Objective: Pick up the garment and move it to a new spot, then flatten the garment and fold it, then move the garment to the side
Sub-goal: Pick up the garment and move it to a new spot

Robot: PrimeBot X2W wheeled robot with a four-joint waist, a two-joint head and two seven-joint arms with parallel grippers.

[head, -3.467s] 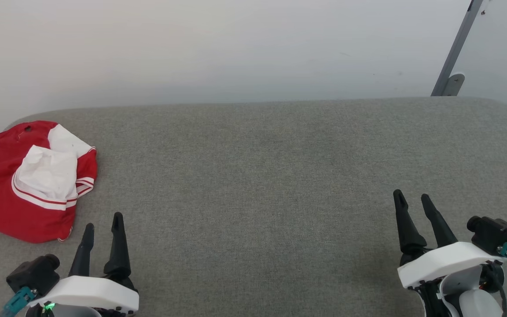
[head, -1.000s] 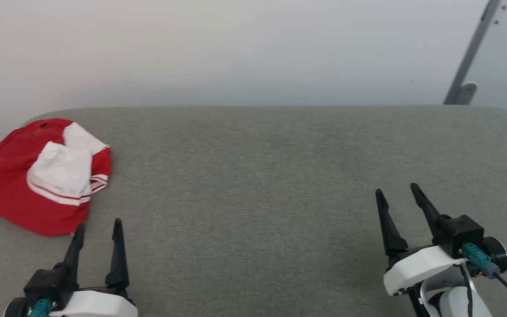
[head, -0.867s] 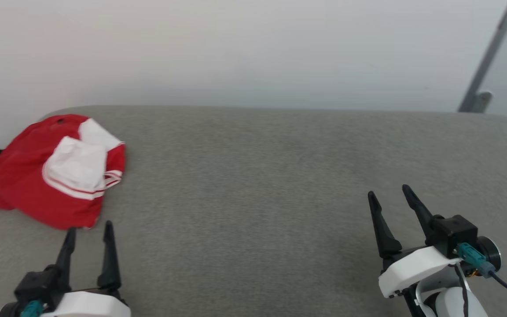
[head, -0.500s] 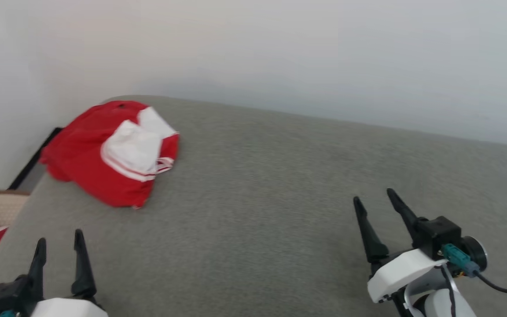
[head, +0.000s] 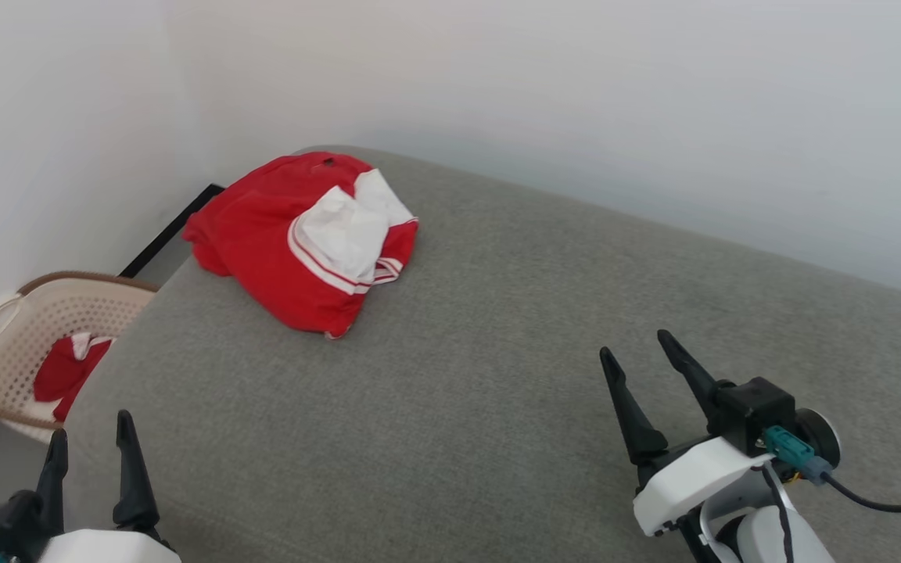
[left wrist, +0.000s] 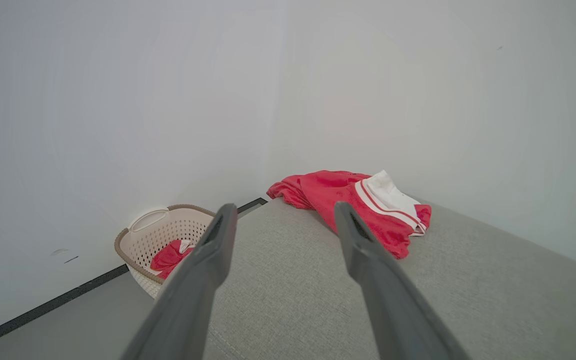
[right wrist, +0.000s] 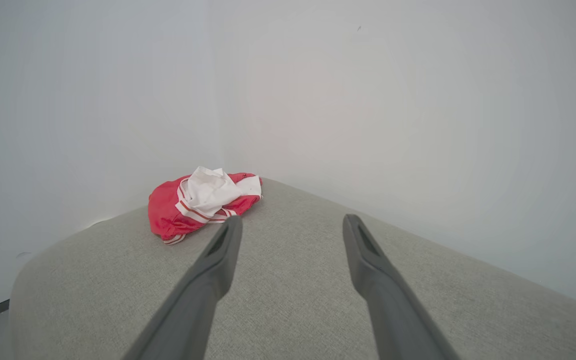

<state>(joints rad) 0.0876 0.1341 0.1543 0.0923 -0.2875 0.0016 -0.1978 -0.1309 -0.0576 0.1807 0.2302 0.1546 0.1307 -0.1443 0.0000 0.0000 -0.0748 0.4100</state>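
Note:
The garment (head: pixel 294 238) is a crumpled red T-shirt with white sleeves and thin stripes, lying in a heap at the far left corner of the grey padded surface (head: pixel 497 375). It also lies ahead of both wrist cameras, the garment (left wrist: pixel 363 207) and the garment (right wrist: pixel 198 202). My left gripper (head: pixel 89 439) stands open at the lower left, near the surface's left edge, well short of the heap. My right gripper (head: pixel 638 348) stands open at the lower right, far from it. Both hold nothing.
A beige perforated laundry basket (head: pixel 5 344) sits on the floor left of the surface, with red and white cloth (head: pixel 67 371) inside; the basket (left wrist: pixel 163 240) is in the left wrist view too. White walls meet in a corner behind the garment.
The head camera has swung left, so the whole picture shifted right and the basket came into view. The garment lies as before. Both grippers stay open.

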